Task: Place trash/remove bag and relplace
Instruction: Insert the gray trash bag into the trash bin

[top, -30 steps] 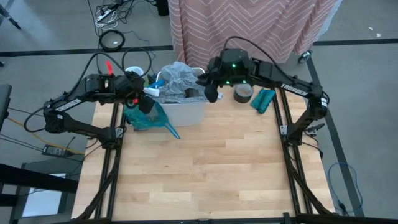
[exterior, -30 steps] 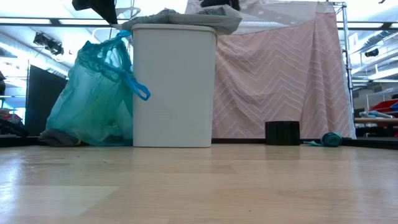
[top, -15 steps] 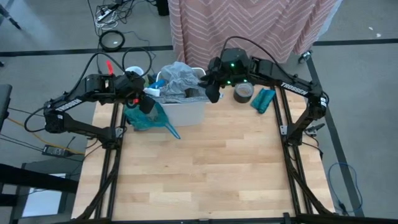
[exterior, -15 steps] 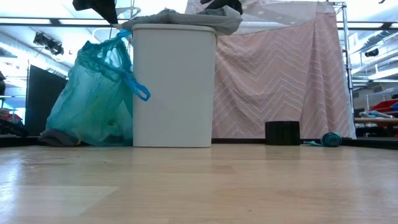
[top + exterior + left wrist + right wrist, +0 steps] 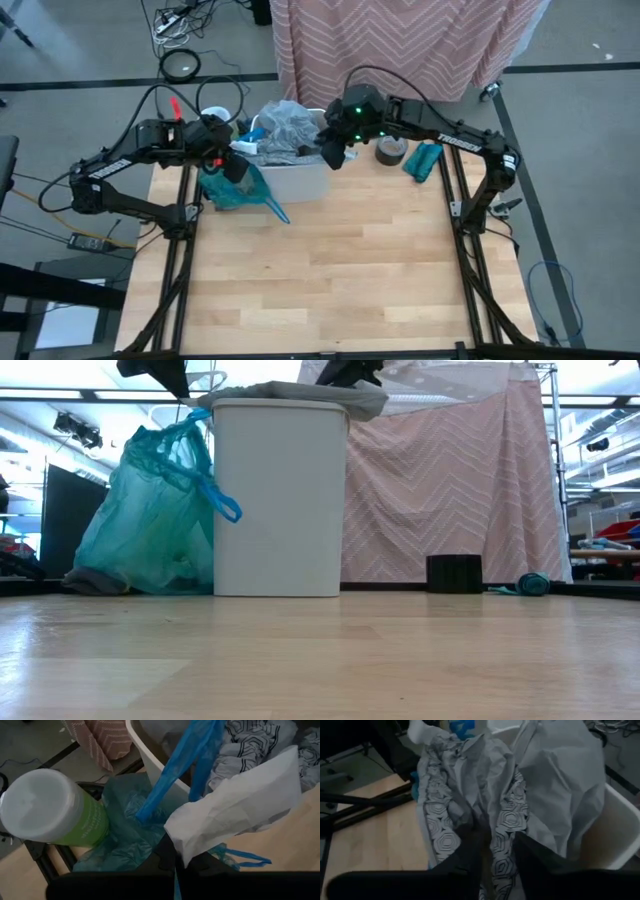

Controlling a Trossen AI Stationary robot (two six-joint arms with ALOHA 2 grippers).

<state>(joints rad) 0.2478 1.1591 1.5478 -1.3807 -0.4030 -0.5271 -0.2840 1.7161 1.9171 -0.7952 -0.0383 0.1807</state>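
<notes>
At 12 o'clock on the table, the right gripper (image 5: 335,155) is open over the grey bag (image 5: 285,125) in the white bin (image 5: 300,182). At 10 o'clock, the left gripper (image 5: 238,150) grips a white wrapper (image 5: 235,807) beside the teal bag (image 5: 232,190).

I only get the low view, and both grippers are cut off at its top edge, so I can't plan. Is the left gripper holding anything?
Observer: Yes. The left gripper pinches a white paper wrapper right by the rim of the bin.
Operator: And the right one?
Observer: The right gripper is above the bin's mouth. Its fingers are apart, one on each side of a fold of the grey patterned bag.
</notes>
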